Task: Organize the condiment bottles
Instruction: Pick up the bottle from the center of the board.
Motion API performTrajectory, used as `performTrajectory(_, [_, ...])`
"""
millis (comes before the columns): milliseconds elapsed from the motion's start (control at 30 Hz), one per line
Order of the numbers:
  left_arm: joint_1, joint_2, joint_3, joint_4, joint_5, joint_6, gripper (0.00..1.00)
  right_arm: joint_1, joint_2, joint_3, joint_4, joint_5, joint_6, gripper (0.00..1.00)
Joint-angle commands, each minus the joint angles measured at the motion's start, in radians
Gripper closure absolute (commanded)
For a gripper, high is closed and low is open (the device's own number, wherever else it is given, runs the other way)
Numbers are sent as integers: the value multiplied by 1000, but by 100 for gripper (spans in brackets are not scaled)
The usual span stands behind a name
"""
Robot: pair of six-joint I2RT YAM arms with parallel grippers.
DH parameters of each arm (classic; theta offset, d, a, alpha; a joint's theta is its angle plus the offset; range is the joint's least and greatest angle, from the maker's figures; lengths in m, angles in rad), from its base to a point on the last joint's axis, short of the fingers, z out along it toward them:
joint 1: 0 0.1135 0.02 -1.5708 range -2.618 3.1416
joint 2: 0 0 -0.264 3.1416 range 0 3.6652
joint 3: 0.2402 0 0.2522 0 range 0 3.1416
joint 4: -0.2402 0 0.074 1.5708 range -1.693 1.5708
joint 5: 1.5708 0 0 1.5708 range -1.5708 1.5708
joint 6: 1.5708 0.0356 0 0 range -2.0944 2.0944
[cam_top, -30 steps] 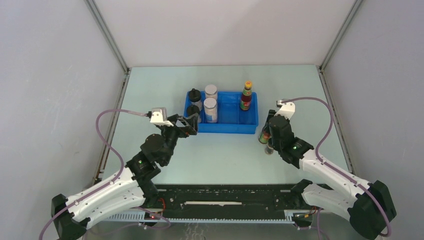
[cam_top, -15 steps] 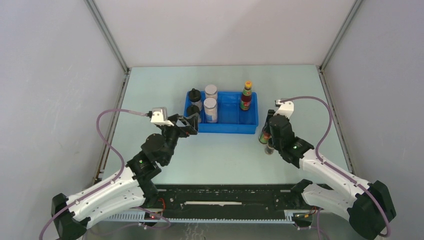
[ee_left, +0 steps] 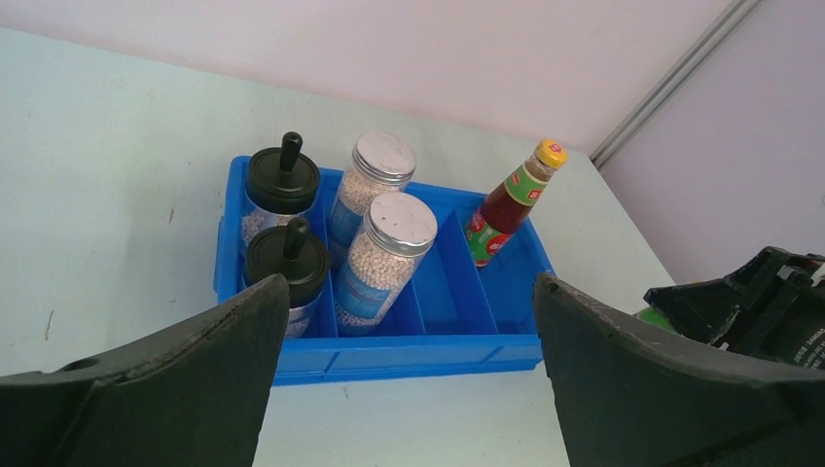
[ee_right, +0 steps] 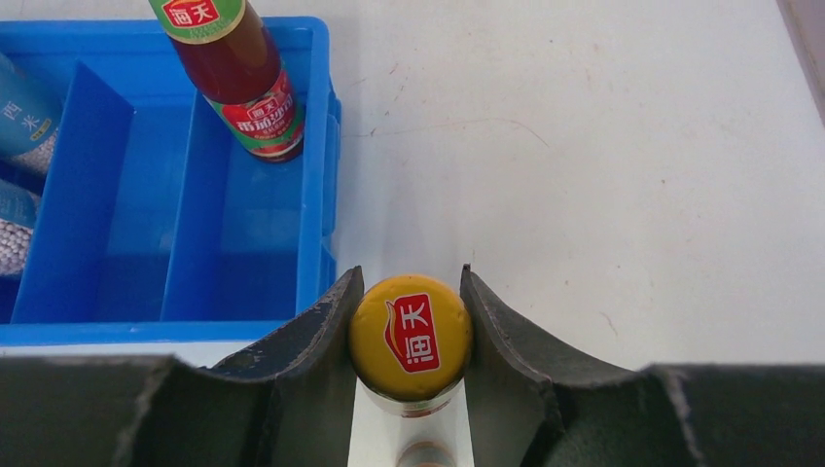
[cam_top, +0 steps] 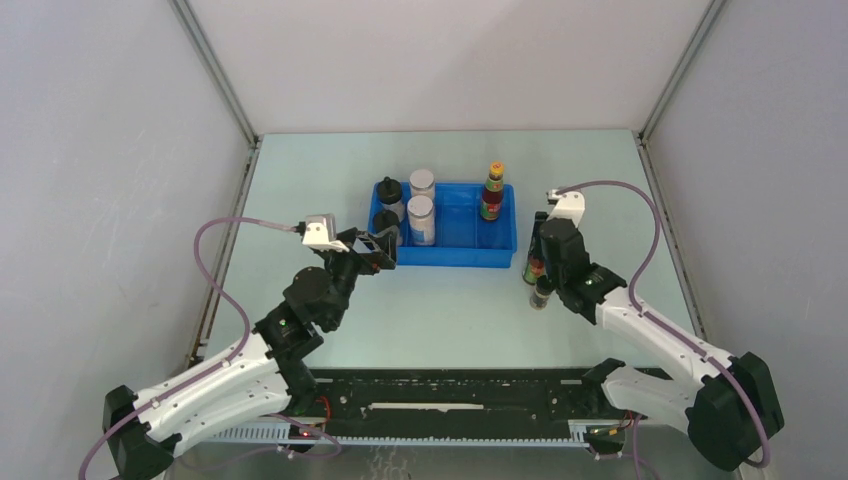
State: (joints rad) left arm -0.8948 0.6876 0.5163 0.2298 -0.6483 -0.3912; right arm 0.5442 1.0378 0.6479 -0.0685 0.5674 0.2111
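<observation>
Right wrist view: the right hand [ee_right: 409, 302] is clenched on the neck of a slim orange-capped bottle [ee_right: 410, 336], its fingers pressed to both sides of the cap. The bottle hangs just beside the blue tray [ee_right: 313, 224], off the tray's 4 o'clock corner; whether its base is off the table I cannot tell. Its twin [ee_right: 251, 88] stands at the 12 o'clock end of the tray's 3 o'clock compartment.

The job now, I judge, is to set this one in front of its twin. Keep it upright, bring the base over the end wall, and lower it at the compartment's 6 o'clock end so the two do not knock.

The left hand [cam_top: 380, 243] hovers released at the tray's 8 o'clock corner, near the knob-capped bottles [ee_left: 282, 180] and the white-lidded jars [ee_left: 384, 161].

The table [ee_right: 603, 175] is pale, smooth and lightly scuffed. Plain grey walls [cam_top: 450, 60] close it in on three sides.
</observation>
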Motion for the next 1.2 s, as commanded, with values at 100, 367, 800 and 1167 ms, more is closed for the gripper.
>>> performTrajectory(100, [-6,16,32,60,-22,33,1,-32,26,100,143,-12,-40,100])
performTrajectory(367, [-6,47,66,79,-24,72,1,-70,108,177,179,-43,-67,100])
performTrajectory(800, [-6,99,136,110,2,124,0,-136,308,327,263,-111,-104,100])
performTrajectory(1167, [-4,113,139,131,52,118,0,-193,476,464,328,-148,-140,100])
